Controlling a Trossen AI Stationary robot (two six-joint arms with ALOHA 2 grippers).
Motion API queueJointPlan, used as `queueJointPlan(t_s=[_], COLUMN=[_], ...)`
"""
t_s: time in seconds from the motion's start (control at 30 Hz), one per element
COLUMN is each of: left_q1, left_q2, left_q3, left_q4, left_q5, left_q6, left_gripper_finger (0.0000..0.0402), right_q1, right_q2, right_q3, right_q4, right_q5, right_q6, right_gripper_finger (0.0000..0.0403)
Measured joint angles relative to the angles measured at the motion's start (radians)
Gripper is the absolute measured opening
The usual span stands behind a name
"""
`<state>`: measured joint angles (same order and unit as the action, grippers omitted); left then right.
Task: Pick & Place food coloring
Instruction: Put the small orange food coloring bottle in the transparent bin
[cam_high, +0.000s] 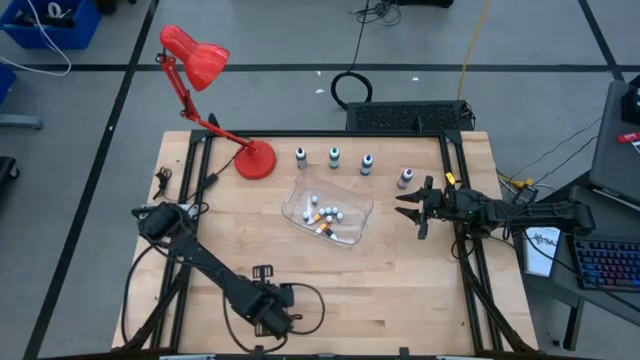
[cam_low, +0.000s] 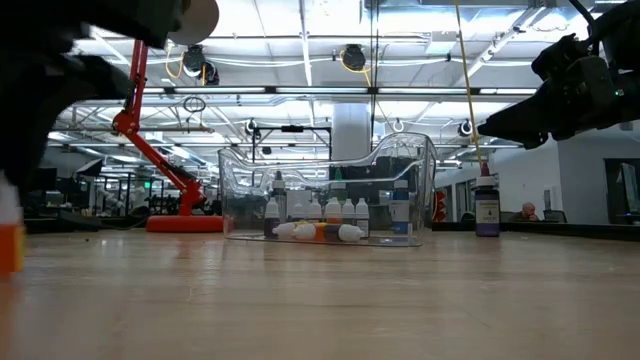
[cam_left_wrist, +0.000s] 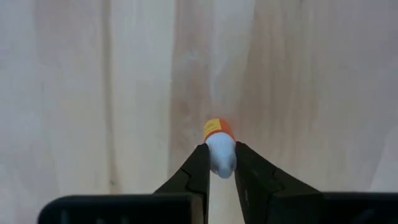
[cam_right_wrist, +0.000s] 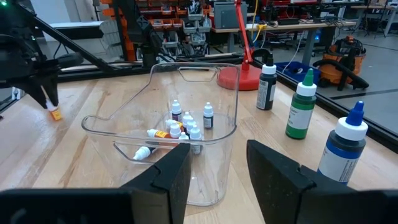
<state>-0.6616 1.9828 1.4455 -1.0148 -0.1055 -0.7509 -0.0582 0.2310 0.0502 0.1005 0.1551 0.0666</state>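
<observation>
Care helps now: the left gripper (cam_left_wrist: 221, 171) pinches a tiny orange bottle (cam_left_wrist: 219, 149) and should set it down gently. The right gripper (cam_high: 413, 206) waits, fingers apart.

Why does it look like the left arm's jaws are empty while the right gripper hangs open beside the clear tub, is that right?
Not quite. The left gripper is shut on a small orange bottle, as the left wrist view shows. The rest holds: the right gripper is open beside the clear tub.
</observation>
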Motion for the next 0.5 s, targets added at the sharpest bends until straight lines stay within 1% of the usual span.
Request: queueJointPlan(t_s=[0.1,0.2,0.33,0.43,0.5], left_q1=[0.021,0.047,0.102,0.171,0.241], left_q2=[0.000,0.000,0.000,0.000,-0.002], left_q3=[0.065,0.163,0.358,0.514,0.607], left_q4=[-0.053,-0.166,-0.384,-0.527,-0.560], left_q5=[-0.011,-0.069,-0.203,-0.294,-0.322], left_q6=[0.056,0.145,0.275,0.358,0.401], left_gripper_finger=[0.0051,0.0051,0.0051,0.0051,0.0051], right_q1=[0.000,0.000,0.000,0.000,0.000], right_q2=[0.000,0.000,0.000,0.000,0.000], right_q3=[0.000,0.000,0.000,0.000,0.000], right_q4=[0.000,0.000,0.000,0.000,0.000], right_q5=[0.000,0.000,0.000,0.000,0.000], right_q6=[0.000,0.000,0.000,0.000,0.000], right_gripper_finger=[0.0144,0.0144,0.0144,0.0144,0.0144])
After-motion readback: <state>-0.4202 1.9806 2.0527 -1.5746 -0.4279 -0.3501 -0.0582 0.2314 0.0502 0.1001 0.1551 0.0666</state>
